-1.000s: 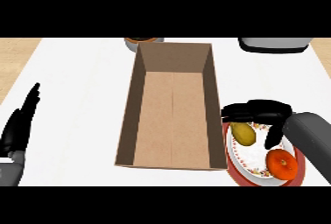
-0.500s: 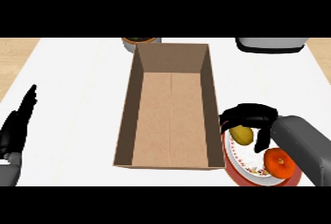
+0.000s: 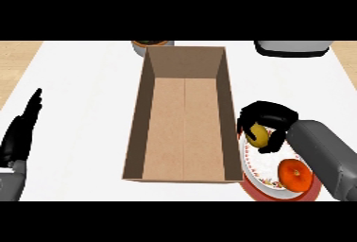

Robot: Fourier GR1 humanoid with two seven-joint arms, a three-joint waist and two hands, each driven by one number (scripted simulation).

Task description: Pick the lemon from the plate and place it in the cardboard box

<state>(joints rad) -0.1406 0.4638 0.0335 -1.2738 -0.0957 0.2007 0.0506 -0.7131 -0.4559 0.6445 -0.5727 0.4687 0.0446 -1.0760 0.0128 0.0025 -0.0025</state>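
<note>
Lemon [image 3: 255, 134] first: you see it sitting at the upper left part of the plate [image 3: 259, 166], close to the plate's rim on the side facing the cardboard box [image 3: 185, 118]. Your right hand [image 3: 268, 116] is over it, black fingers and thumb curled down around the yellow fruit, so that only part of its skin shows between them. Whether the lemon is lifted clear of the plate or touching it, you cannot tell from this angle. The grey right forearm [image 3: 324, 158] runs in from the lower right and covers the plate's right side.

On the same plate, nearer to you, lies an orange fruit [image 3: 295, 174], apart from the lemon. The plate is white with a patterned red rim, and it stands just beside the box's right wall.

The box is long and open at the top, with its brown floor bare. It stands in the middle of the white counter [image 3: 90, 85].

Your left hand [image 3: 24, 130] rests at the left edge of the view, well apart from the box, fingers straight and pointing up, holding nothing.

Beyond the box's far end you see a dark round pot [image 3: 152, 45], partly cut off, and a grey appliance [image 3: 291, 47] at the upper right.
</note>
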